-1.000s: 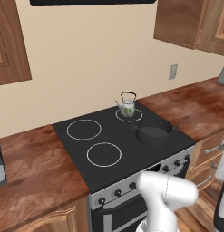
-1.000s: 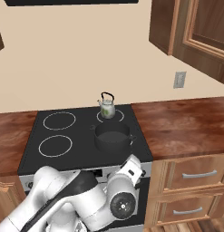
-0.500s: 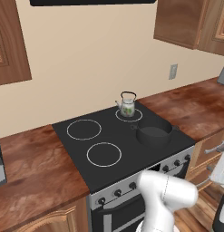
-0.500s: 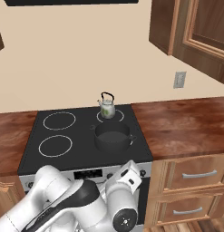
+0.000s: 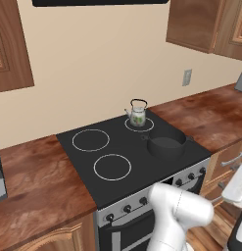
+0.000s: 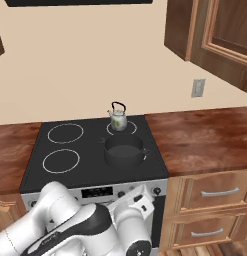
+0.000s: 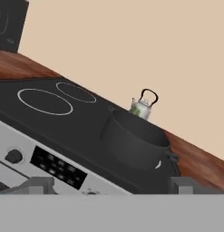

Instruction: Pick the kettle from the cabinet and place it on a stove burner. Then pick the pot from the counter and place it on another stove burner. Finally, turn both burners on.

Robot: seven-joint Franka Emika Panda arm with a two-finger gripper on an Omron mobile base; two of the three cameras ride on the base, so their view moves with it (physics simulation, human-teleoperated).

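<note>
The small leaf-print kettle (image 5: 137,115) (image 6: 118,119) (image 7: 141,108) stands upright on the back right burner of the black cooktop (image 5: 127,147). In front of it, the squat dark pot (image 5: 166,144) (image 6: 124,151) (image 7: 133,138) rests on the front right burner. Both left burners (image 5: 90,139) (image 5: 112,166) are bare rings. My gripper (image 7: 111,186) is open and holds nothing. It hangs low in front of the range's steel front, below the pot and facing the control panel (image 7: 56,167). One knob (image 7: 13,156) shows to its left.
Reddish-brown counter runs on both sides of the range (image 6: 205,140) (image 5: 34,181), with light wood drawers (image 6: 215,192) under the right part. More knobs line the steel front (image 5: 127,208) (image 6: 156,190). A wall outlet (image 6: 197,88) sits above the right counter.
My arm has folded a little lower in front of the range and the hand has shifted slightly. Kettle and pot have not moved.
</note>
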